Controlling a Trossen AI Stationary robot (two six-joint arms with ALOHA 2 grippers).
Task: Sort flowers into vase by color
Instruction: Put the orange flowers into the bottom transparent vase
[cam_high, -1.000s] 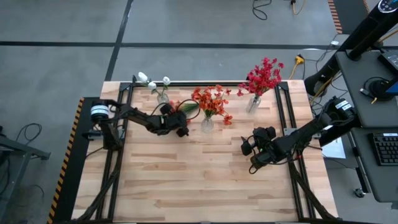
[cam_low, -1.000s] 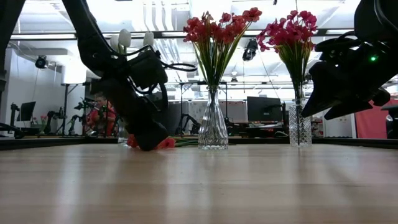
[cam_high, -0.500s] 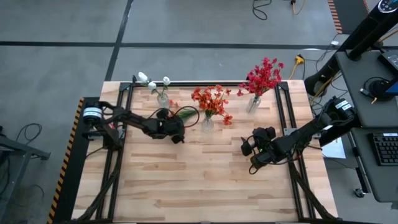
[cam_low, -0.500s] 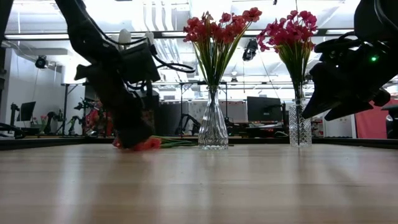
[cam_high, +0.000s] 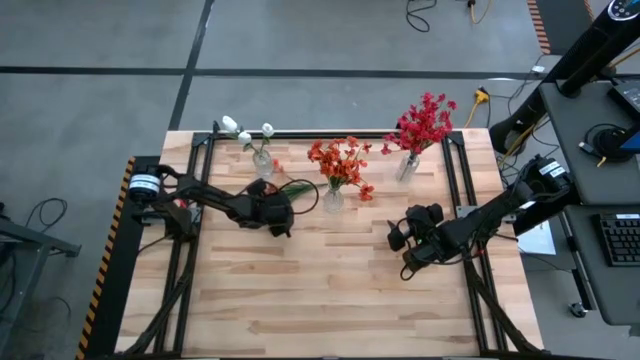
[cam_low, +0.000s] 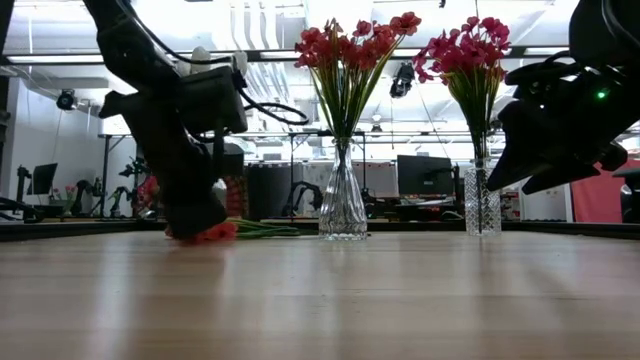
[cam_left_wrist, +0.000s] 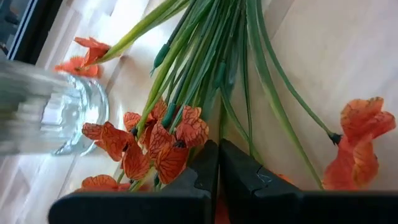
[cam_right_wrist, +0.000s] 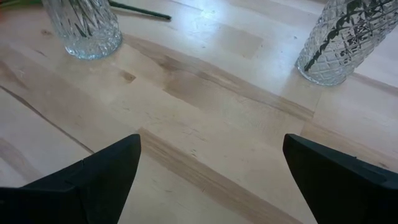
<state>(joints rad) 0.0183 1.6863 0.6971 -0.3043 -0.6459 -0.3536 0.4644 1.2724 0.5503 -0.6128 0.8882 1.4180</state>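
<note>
Moved: the left gripper, jaws pressed together on the orange flower spray, has dragged it along the table toward the left edge, away from the middle vase.
Flower place: lying flat near the far edge, between the white-flower vase and the middle vase.
Meaning: the spray seems gripped at its blooms, not yet lifted.
Right gripper: fingers spread wide, holding nothing, waiting near the right edge.
Red vase: at the far right corner.

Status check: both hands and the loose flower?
Left hand shut on orange flower, low on table near white-flower vase. Right hand open, empty, hovering right of centre. Middle vase close to the stem.
</note>
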